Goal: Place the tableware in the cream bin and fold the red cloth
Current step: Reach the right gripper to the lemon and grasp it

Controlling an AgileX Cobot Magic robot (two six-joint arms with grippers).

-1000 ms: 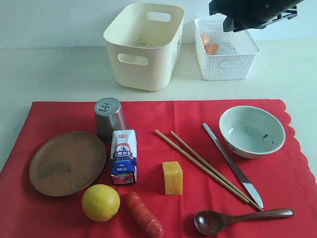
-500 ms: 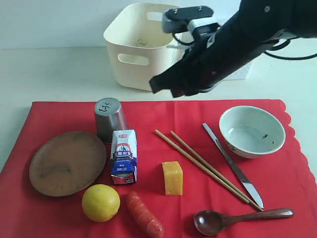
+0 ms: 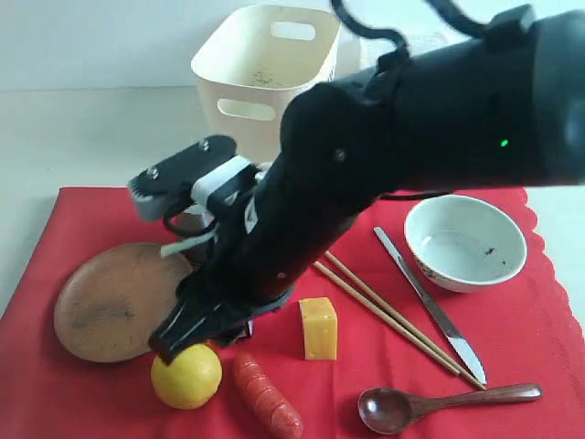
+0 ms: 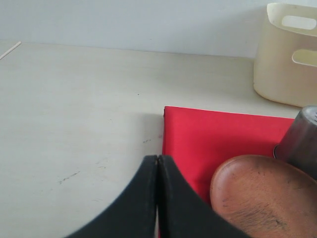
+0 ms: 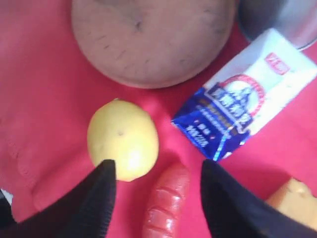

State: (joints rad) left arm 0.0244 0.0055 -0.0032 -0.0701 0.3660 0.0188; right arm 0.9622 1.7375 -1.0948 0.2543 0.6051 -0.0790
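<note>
A: Entry one, right claw (image 5: 157, 171). State?
B: Jaws apart, nothing between them. It hangs low over the red cloth (image 3: 539, 329): lemon (image 5: 123, 140) by one finger, sausage (image 5: 166, 203) in the gap, milk carton (image 5: 247, 99) beside the other finger. The arm reaches across to the cloth's left half.

A: Left claw (image 4: 157, 159)?
B: Fingers pressed together, empty, above bare tabletop (image 4: 74, 109) just off the cloth's corner.

A: Step in hand, as judged?
B: Probably a pick at this end, and the nearest tableware is the wooden plate (image 3: 105, 306). It lies flat, so a straight-down pinch has nothing to bite on. It would be better to take the rim, with one finger worked under the edge. Stay clear of the lemon just beside the rim, which would likely roll if nudged.

A: Plate, description and location?
B: Round, brown, shallow, matt, with dark scuffs, and nothing on it. It sits on the cloth's left end, with the steel cup (image 4: 302, 134) on its bin side. It is well apart from the cream bin (image 3: 260, 82), which stands on the tabletop beyond the cloth.

A: Remaining tableware?
B: Bowl (image 3: 464, 242), chopsticks (image 3: 393, 315), knife (image 3: 430, 306) and spoon (image 3: 439, 402), all on the cloth's right half. None is in the bin yet.
</note>
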